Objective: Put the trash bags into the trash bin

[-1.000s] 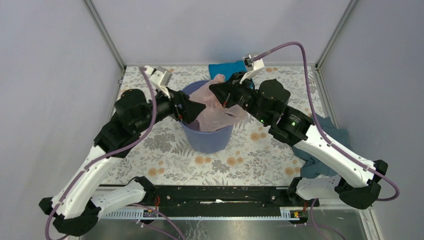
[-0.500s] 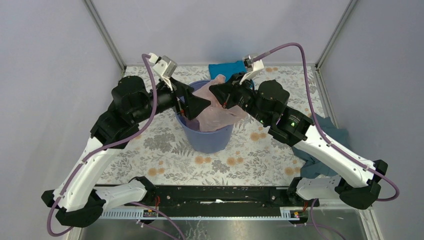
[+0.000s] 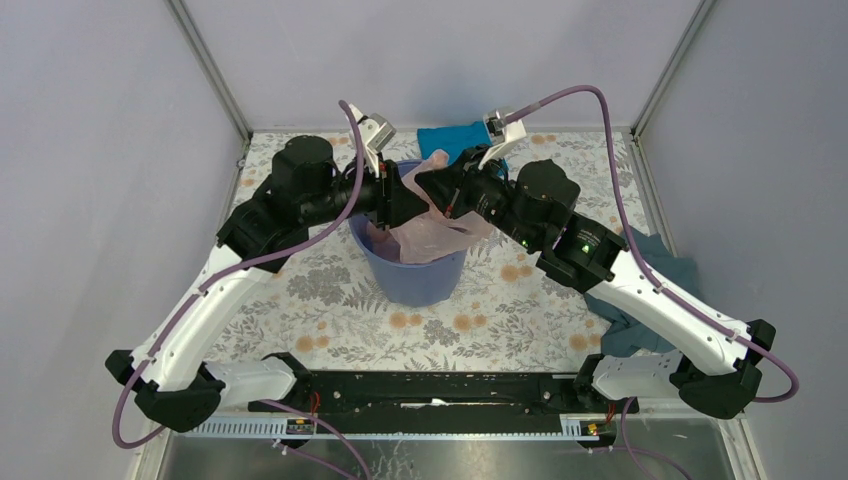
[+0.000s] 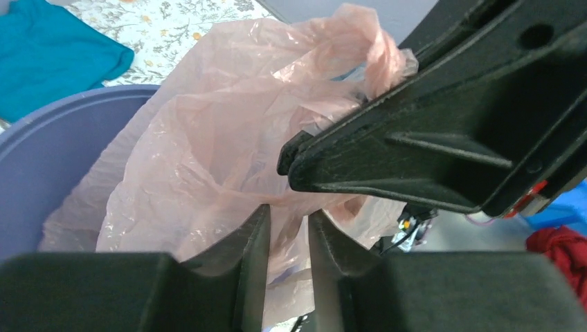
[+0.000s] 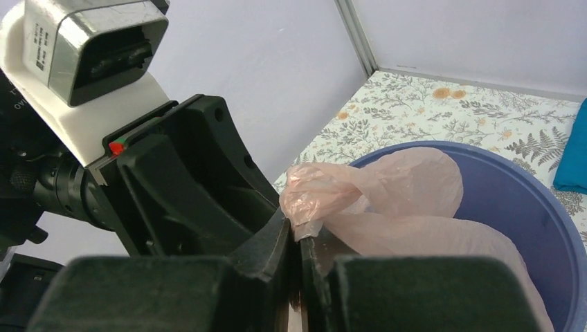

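Bag [image 3: 430, 235] — pink film, likely weightless and slippery, best pinched at a bunched fold — half in the bin [image 3: 415, 280]; my right gripper [image 5: 299, 238] clamped on its twisted top, left gripper [image 4: 287, 235] barely parted, seemingly empty.

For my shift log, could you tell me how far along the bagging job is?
Done: much of the trash bag already sits inside the trash bin. In hand: the right gripper pinches its raised top, with the left gripper close by. Left: pushing the rest in and releasing.
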{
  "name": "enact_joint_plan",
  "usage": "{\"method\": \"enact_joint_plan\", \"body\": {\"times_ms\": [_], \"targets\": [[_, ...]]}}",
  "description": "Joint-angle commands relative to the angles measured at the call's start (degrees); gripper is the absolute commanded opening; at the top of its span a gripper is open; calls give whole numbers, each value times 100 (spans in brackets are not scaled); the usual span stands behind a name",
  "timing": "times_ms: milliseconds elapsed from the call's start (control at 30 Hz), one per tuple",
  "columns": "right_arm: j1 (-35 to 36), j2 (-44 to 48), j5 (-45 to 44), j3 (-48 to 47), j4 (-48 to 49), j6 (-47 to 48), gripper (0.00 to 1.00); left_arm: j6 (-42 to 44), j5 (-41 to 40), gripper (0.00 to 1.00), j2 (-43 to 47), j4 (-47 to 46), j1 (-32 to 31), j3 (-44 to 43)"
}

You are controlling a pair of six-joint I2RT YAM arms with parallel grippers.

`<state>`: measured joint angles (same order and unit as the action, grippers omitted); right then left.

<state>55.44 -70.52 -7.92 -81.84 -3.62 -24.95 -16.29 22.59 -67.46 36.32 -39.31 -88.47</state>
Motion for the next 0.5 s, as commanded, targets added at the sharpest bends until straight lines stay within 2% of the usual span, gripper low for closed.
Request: {"method": "enact_joint_plan", "body": {"times_ms": [0, 67, 200, 333, 467], "targets": [[-7, 115, 53, -84, 71, 14, 13, -111, -79, 23, 183, -379, 12, 71], [-12, 155, -29, -103, -55, 94, 18, -66, -162, 14, 278, -361, 12, 149], [-7, 263, -172, 25, -175, 206, 42, -177, -326, 1, 584, -608, 11, 446], [-7, 289, -232, 98, -378, 315, 59, -555, -515, 0, 819, -1005, 11, 711], [-10, 343, -327, 222, -356, 353, 69, -941, -609, 0, 1008, -1257, 11, 966]]}}
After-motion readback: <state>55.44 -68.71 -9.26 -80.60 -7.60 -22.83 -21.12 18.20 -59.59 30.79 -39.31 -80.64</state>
